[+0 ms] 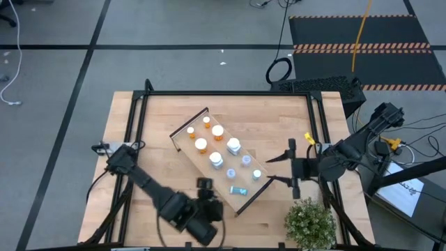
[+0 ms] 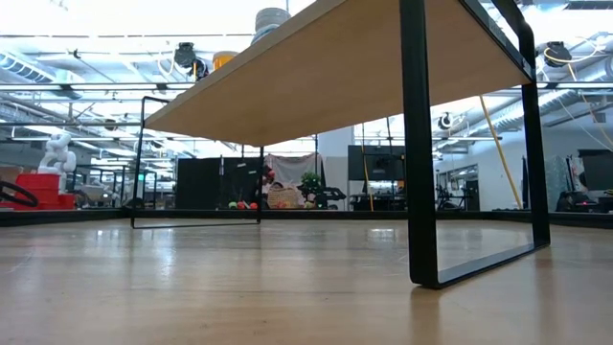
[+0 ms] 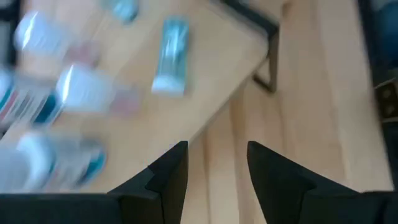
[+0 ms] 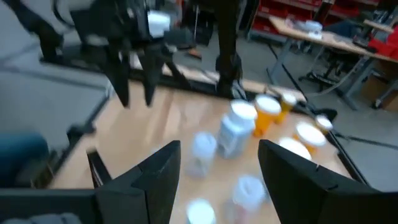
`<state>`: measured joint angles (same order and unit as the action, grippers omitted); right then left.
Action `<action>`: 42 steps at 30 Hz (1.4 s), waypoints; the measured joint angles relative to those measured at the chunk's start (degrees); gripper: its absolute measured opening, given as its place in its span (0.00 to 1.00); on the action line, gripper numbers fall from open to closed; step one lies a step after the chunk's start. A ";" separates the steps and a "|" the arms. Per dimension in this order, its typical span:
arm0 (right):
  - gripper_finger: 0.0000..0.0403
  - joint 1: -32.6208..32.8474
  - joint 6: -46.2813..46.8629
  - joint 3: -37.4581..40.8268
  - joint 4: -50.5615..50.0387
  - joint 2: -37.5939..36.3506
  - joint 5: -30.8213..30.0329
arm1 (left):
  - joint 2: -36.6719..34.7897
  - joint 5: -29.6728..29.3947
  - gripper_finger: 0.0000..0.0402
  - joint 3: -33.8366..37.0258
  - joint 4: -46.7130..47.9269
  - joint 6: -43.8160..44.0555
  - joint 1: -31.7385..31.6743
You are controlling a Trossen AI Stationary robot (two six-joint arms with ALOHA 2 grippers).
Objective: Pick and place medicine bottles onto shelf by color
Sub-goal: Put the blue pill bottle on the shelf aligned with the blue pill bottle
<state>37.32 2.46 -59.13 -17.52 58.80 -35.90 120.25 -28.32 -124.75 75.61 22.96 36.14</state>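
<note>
The shelf (image 1: 237, 183) lies slantwise across the middle of the table. Several orange medicine bottles (image 1: 201, 145) stand on its far left part. Several clear and pale blue ones (image 1: 233, 146) stand on its near right part, and one of them (image 3: 171, 56) lies on its side. My left gripper (image 1: 204, 183) hovers open by the shelf's near long edge (image 3: 205, 124), with nothing between its fingers. My right gripper (image 1: 277, 169) stands open just off the shelf's right end, pointing toward the bottles (image 4: 236, 127), and is also empty. The low view shows the shelf's underside (image 2: 326, 67) and black legs.
A small potted plant (image 1: 310, 223) stands at the table's near right corner, close by my right gripper. Black frame rails (image 1: 223, 94) run along the table's far and side edges. Bare wood (image 1: 160, 132) lies left of the shelf.
</note>
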 joint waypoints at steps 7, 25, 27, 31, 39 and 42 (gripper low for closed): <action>0.53 -0.40 -2.98 -9.47 3.44 15.08 1.67 | -0.14 -12.45 0.38 2.19 9.04 12.72 6.71; 0.53 -4.90 17.68 -42.60 -34.59 40.81 18.60 | -8.12 -20.19 0.24 8.46 0.88 6.26 6.86; 0.53 -5.62 18.88 -42.60 -35.73 41.17 19.93 | -9.81 -20.17 0.24 14.36 -7.22 4.56 7.01; 0.53 -7.04 19.39 -42.60 -36.77 41.27 19.90 | -14.24 -19.31 0.23 26.84 -22.46 -2.09 6.80; 0.53 -10.61 20.24 -42.60 -37.37 42.41 19.78 | -32.72 -21.01 0.23 52.57 -46.71 -2.36 8.45; 0.53 -11.14 20.28 -42.60 -38.12 43.44 21.34 | -39.63 -21.07 0.23 63.29 -61.73 -7.44 9.43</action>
<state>26.18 22.74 -101.73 -55.64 102.24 -14.56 80.62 -49.39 -61.46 13.88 15.53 45.57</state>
